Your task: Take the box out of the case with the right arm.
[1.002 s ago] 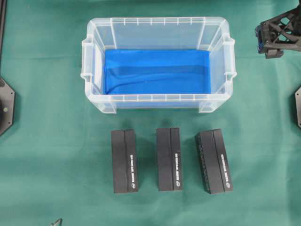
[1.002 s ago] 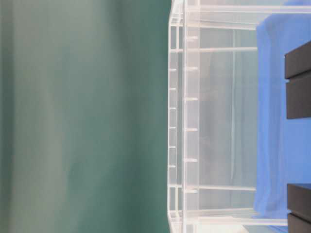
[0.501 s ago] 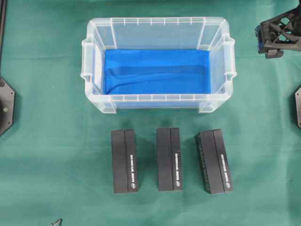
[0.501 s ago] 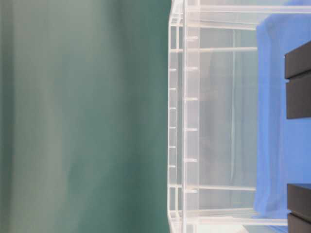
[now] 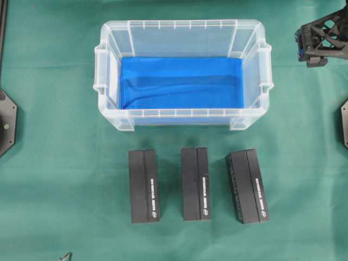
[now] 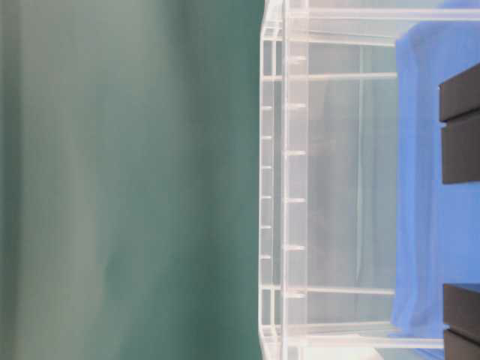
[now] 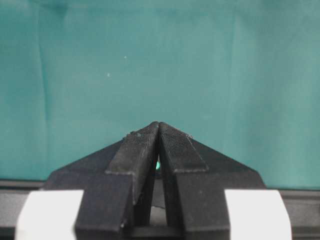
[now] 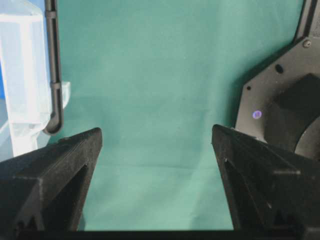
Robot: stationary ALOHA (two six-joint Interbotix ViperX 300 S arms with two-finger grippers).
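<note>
At the far left edge of the overhead view a black arm base [image 5: 6, 122] sits on the green-covered counter [image 5: 54, 190]. The left hand [image 7: 159, 131], seen only by its own wrist camera, is pressed narrow, its two black fingertips meeting over bare green cloth and gripping nothing.

Toward the middle stands the case [image 5: 184, 28], a clear rimmed tub with a bright blue lining [image 5: 182, 82] on its floor; no box shows inside it from above. Just in front of the case, apart from it, three black boxes lie in a row on the counter: the left box [image 5: 144, 186], the middle box [image 5: 196, 183] and the right box [image 5: 247, 186], each with small white lettering along one long side and a gap of cloth between neighbours.

At the upper right, beside the case's right end and not touching it, hangs the right hand [image 8: 156, 142], a black lattice frame. Its fingers stand wide apart with only green cloth between them.
</note>
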